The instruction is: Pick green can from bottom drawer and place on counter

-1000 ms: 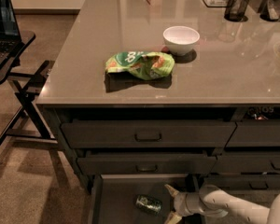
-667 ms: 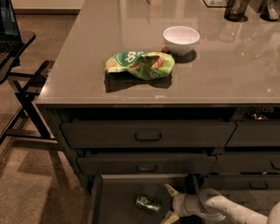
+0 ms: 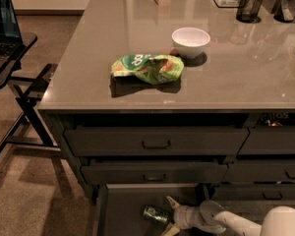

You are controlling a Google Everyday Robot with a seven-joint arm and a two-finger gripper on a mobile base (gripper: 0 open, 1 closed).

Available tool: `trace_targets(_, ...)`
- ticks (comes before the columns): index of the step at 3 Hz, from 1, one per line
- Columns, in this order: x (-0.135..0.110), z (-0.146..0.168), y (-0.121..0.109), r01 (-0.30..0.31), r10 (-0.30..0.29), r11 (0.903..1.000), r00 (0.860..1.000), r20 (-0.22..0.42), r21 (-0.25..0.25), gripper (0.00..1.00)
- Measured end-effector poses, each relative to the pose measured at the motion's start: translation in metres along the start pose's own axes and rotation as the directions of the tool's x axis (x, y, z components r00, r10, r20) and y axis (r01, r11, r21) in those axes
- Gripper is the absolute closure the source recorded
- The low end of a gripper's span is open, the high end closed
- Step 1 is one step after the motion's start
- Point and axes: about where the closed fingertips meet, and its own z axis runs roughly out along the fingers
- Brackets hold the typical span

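Nudged a shade nearer the can than a second ago, the gripper (image 3: 168,215) sits low inside the pulled-out bottom drawer (image 3: 122,211), its pale jaws spread apart, one finger angled up toward the drawer's back and the other down at the frame's lower edge. On its side on the drawer's plain grey floor lies the green can (image 3: 155,213), its right end just at the mouth of the open jaws; whether they touch it cannot be told, and they are not closed on it. Behind the gripper the robot's white arm (image 3: 231,223) reaches in from the lower right corner. Above the open drawer, two dark drawer fronts (image 3: 157,141) with small bar handles are closed. On the glossy grey-beige counter (image 3: 246,82) a crumpled green-and-orange snack bag (image 3: 147,68) lies near the front edge, with a white bowl (image 3: 190,42) just behind and to its right. Two black mesh cups (image 3: 249,6) stand at the counter's far right. A laptop (image 3: 2,26) rests on a dark folding stand at left.
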Motion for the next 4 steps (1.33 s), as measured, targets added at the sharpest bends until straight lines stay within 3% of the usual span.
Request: trace_targets(4, 0.0, 0.0001, 0.0001, 0.0, 0.0, 1.0, 1.0, 0.0, 0.0, 0.89)
